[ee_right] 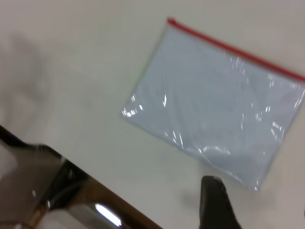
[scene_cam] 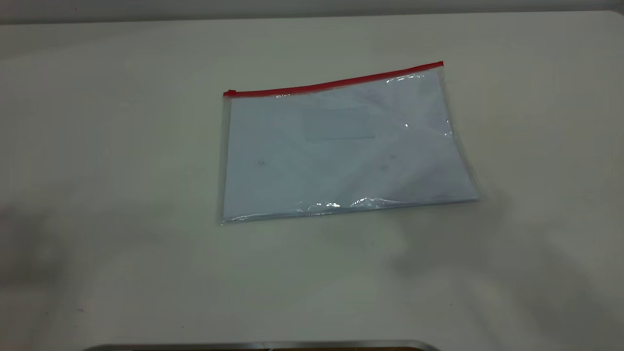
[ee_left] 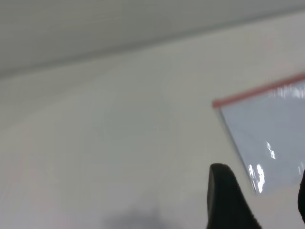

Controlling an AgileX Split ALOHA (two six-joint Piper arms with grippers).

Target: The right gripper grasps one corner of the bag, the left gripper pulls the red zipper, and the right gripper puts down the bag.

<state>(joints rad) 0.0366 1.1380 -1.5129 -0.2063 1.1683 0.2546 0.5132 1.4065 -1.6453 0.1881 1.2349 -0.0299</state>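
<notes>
The bag point(scene_cam: 341, 146) lies flat on the table point(scene_cam: 122, 146), red zipper point(scene_cam: 336, 84) along its far edge, nothing is gripped now, and both the left gripper point(ee_left: 259, 200) and right gripper point(ee_right: 259, 205) hang short of its near edge with claws spread, so I'd say the bag is already put down and both arms are drawing back.

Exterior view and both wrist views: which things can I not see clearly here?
- Left gripper: absent from the exterior view; the left wrist view's edge cuts it, showing only finger tips.
- Right gripper: likewise, one finger shows.
- Red zipper slider: too small to confirm.
- Bag: paper's content unreadable, blurred by glare.
</notes>
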